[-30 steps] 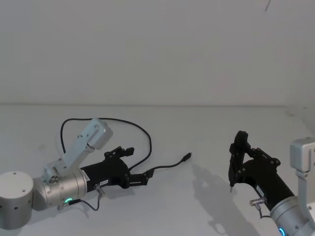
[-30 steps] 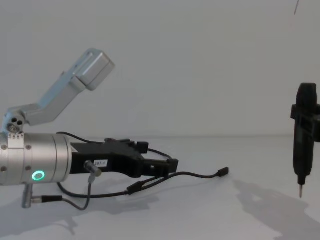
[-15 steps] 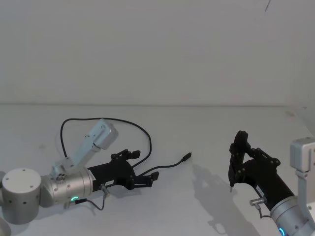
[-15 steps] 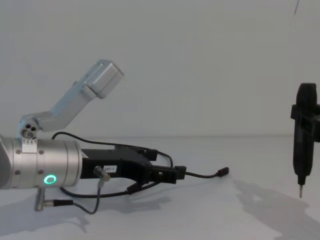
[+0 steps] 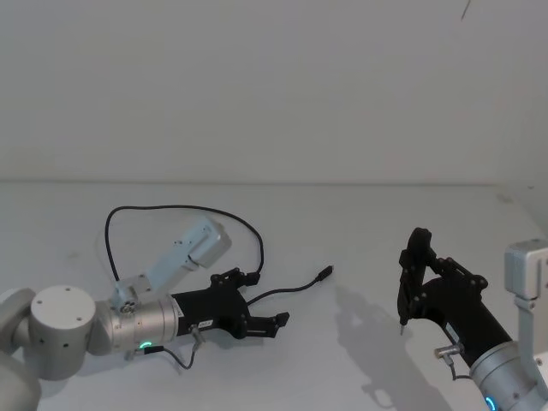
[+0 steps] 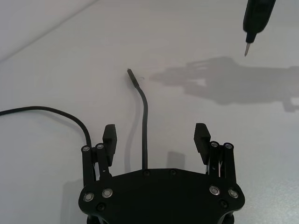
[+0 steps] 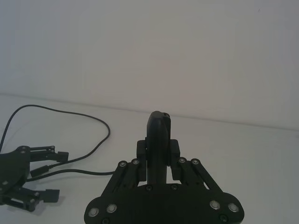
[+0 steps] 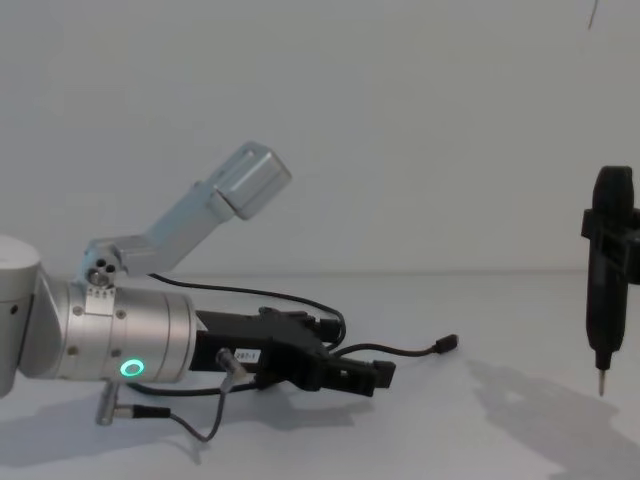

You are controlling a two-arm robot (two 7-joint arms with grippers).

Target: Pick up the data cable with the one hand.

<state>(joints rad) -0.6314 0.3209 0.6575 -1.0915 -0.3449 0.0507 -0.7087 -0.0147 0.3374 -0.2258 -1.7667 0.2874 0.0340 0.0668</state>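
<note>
Now, cable: I see the data cable (image 5: 257, 248) lying on the white table (image 5: 360, 231), looping behind my left arm, its free end with a small plug (image 6: 132, 76) pointing toward the right side.
Left gripper: my left gripper (image 6: 156, 136) sits low over the table with its fingers (image 6: 110, 135) spread wide and nothing in them; the cable runs between them, so I judge it is lined up to close on that stretch.
Why low and level: a thin cable flat on the surface needs the fingers almost at table height.
Right gripper: my right gripper (image 5: 409, 282) hangs upright, well apart; its fingers are closed on a black screwdriver-like tool, parked out of the way.
Risk: the cable may slip from under the pads.
</note>
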